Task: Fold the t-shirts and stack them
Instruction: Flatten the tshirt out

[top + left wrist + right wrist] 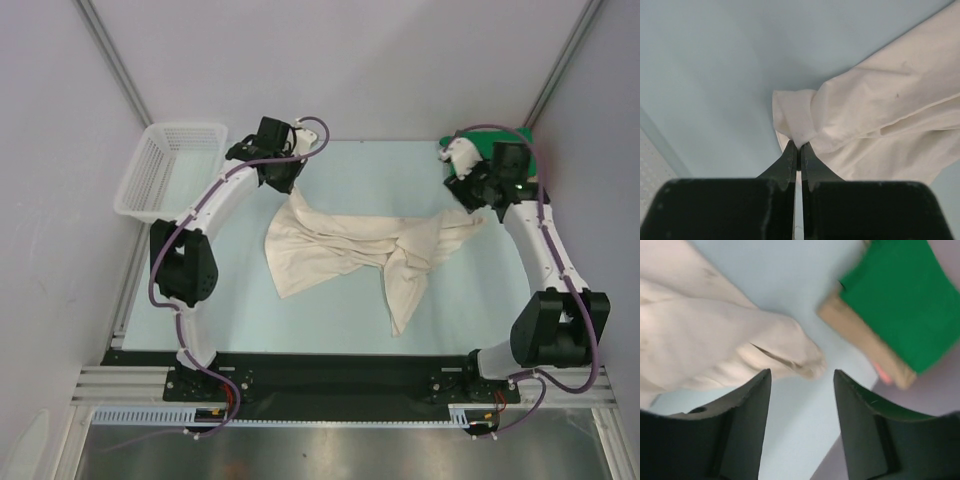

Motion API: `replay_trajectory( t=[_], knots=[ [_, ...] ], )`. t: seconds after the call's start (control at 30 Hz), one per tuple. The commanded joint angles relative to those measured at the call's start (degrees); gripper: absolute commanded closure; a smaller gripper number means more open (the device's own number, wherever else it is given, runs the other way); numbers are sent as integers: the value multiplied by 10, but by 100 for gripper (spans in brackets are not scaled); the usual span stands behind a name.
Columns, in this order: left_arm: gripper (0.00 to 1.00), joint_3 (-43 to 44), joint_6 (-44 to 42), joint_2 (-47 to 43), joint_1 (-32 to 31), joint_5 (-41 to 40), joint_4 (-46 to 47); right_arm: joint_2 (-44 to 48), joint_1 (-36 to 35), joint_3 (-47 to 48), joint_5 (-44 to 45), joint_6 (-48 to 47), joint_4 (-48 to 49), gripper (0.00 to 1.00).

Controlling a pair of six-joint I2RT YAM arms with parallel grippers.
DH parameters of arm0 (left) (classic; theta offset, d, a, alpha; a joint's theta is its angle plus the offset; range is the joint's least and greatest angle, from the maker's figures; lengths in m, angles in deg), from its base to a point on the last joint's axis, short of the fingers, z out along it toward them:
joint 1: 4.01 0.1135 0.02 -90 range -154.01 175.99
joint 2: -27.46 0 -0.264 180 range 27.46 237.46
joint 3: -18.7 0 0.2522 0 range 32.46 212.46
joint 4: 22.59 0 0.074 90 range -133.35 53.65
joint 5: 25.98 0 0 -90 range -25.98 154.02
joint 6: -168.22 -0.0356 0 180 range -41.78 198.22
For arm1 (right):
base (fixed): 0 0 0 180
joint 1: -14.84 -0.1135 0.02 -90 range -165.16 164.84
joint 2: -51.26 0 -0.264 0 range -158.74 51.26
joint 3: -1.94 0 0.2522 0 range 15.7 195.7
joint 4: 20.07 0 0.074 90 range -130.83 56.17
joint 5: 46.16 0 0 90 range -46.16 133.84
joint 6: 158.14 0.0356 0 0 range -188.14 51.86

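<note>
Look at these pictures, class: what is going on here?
Two robot arms are dealing with a crumpled cream-white t-shirt on the table. The left pincer is shut on one corner of it. The right pincer is open, with the shirt's other end just ahead of it, ungripped. A folded green t-shirt lies on a peach-tan t-shirt at the far right.

The cream-white t-shirt (340,252) is soft, matt, creased cloth; the green t-shirt (900,305) looks smoother. The pale blue worktop (340,170) is smooth and matt. At upper left, the basket (160,180) is white lattice plastic.
</note>
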Motion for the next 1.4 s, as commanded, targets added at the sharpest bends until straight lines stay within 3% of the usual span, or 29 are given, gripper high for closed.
replay_trajectory(
  t=[0.0,0.23,0.47,0.83,1.07,1.37],
  knots=[
    [99,2,-9,-27,-4,-8,16,-31,-90,24,-44,-80,-105,44],
    [99,-10,4,-55,-9,20,12,-161,-164,92,-70,-76,-124,48],
    [100,-43,0,-93,-10,15,15,-293,-178,243,-116,-126,-269,47],
    [99,-69,-13,-117,-10,2,10,-388,-181,389,-131,-275,-481,44],
    [100,-92,-29,-125,-10,-24,14,-426,-187,400,-121,-337,-557,42],
    [100,-103,-36,-127,-10,-32,15,-432,-215,372,-85,-388,-564,43]
  ],
)
